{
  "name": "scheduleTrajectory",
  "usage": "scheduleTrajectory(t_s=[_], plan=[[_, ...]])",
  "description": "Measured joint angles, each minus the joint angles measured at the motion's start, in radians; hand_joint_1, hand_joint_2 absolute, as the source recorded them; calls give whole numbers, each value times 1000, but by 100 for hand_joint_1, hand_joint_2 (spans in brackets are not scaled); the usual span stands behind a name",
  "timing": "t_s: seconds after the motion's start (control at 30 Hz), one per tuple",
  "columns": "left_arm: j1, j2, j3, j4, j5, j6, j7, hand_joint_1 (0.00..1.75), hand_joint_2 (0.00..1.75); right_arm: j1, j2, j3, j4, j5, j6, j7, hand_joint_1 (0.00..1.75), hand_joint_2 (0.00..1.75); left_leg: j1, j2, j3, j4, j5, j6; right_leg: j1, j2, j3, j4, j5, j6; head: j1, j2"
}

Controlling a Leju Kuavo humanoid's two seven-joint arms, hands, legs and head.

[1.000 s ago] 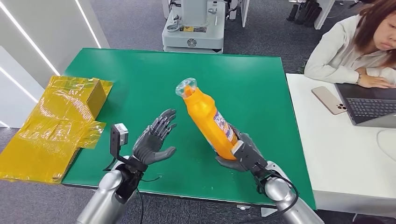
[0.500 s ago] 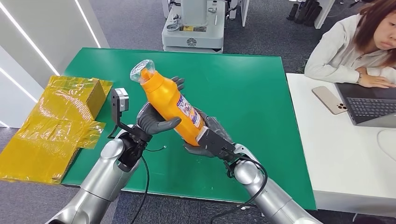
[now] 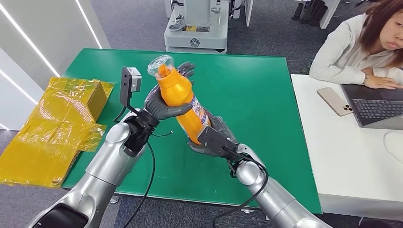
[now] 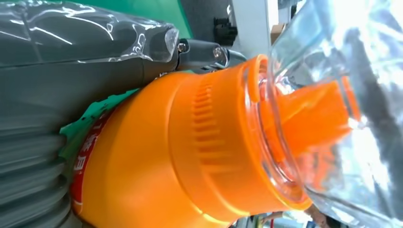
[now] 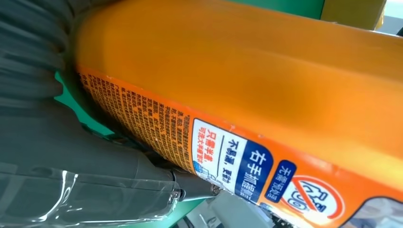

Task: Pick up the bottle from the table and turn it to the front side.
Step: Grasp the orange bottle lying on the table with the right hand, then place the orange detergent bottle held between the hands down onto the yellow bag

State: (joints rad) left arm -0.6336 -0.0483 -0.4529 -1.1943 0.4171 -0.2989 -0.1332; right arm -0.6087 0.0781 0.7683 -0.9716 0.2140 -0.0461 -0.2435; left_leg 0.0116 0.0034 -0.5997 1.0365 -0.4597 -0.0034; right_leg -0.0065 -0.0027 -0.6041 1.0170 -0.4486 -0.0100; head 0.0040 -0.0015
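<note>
An orange bottle (image 3: 183, 100) with a clear cap over its orange nozzle is held in the air above the green table (image 3: 256, 95), tilted with the cap up and to the left. My left hand (image 3: 164, 103) wraps around its upper body just below the cap. My right hand (image 3: 211, 137) grips its base from below. The left wrist view looks closely at the ribbed orange neck of the bottle (image 4: 199, 142) and its clear cap. In the right wrist view, the bottle (image 5: 266, 90) shows its printed label with small text.
Crumpled yellow packaging (image 3: 57, 123) lies at the table's left edge. To the right stands a white desk (image 3: 342, 156) with a phone (image 3: 335, 101) and a laptop (image 3: 375, 111); a person (image 3: 361, 45) sits there. A grey machine base (image 3: 197, 28) stands behind the table.
My left hand rose from beside the bottle and closed around its upper body. Both hands carried the bottle left and up, and it now stands steeper.
</note>
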Motion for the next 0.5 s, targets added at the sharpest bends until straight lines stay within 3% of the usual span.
scheduleTrajectory(t_s=[0.07, 0.1, 0.33, 0.37, 0.47, 0.5], plan=[[-1, 1, 0, 4, 70, -34, 35, 161, 175, 1, -2, -1, 2, 10, -13, 0, 175, 175, 0, 0, 0, 0, 0, 0, 0, 0, 0, 0, 0, 0, 0, 0], [-2, 2, 0, 6, 115, -51, 52, 170, 175, 1, -4, -1, 2, 19, -22, 0, 175, 175, 0, 0, 0, 0, 0, 0, 0, 0, 0, 0, 0, 0, 0, 0], [4, 26, -1, 8, 304, -65, 105, 175, 175, 29, -25, -12, -27, 66, -62, 9, 173, 175, 0, 2, 0, 0, 0, 0, 0, 2, -1, 0, 0, 0, 0, 0], [5, 30, -2, 8, 322, -68, 110, 175, 175, 35, -28, -14, -32, 68, -66, 6, 156, 175, 0, 2, 0, 0, 0, 0, 0, 2, -1, 0, 0, 0, 0, 0], [8, 41, -14, 8, 355, -79, 110, 175, 175, 51, -37, -18, -49, 72, -78, -4, 31, 175, 0, 2, 0, 0, 0, 0, 0, 2, -1, 0, 0, 0, 0, 0], [9, 44, -19, 8, 358, -82, 108, 175, 175, 57, -40, -19, -56, 72, -83, -6, 5, 175, 0, 2, 0, 0, 0, 0, 0, 2, -1, 0, 0, 0, 0, 0]])
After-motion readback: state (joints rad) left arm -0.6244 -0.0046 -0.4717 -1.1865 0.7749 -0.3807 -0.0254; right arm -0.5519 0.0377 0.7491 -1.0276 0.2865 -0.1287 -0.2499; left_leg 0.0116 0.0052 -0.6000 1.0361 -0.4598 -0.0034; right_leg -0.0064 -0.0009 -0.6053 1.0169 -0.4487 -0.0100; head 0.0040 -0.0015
